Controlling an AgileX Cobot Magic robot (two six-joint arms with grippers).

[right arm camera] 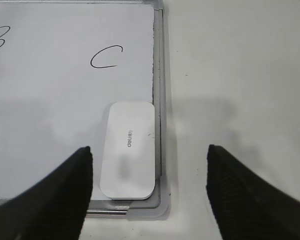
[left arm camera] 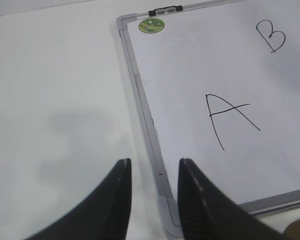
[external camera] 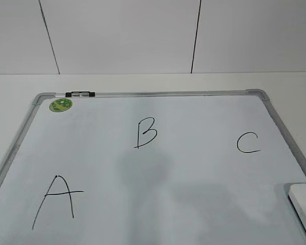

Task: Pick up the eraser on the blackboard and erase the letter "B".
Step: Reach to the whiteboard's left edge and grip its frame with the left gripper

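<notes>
**Q:** Quick, left side?

**A:** My left gripper (left arm camera: pixel 154 200) hangs over the near-left corner of the blackboard (left arm camera: pixel 145 107), jaws apart by a narrow gap, nothing between them. One finger sits over the bare table (left arm camera: pixel 55 100), the other over the frame.

**Q:** Board contents, left to right?

**A:** Green sticker (external camera: pixel 60 105) at the far-left corner, with a black-and-white marker (external camera: pixel 80 94) lying along the top frame just beside it. Then the black "A" (external camera: pixel 57 201) near-left, the letter "B" (external camera: pixel 145 132) centre and farther back, fully intact, then the "C" (external camera: pixel 248 143).

**Q:** Eraser?

**A:** The eraser (right arm camera: pixel 128 149) lies flat on the board at the near-right corner, long side against the right frame, grey lettering up. It's below the "C", well apart from the "B".

**Q:** Right side?

**A:** My right gripper (right arm camera: pixel 149 192) is spread wide, empty, hovering with the eraser roughly between its fingers (right arm camera: pixel 65 195), though toward the left one. I can't tell height above it.
</notes>
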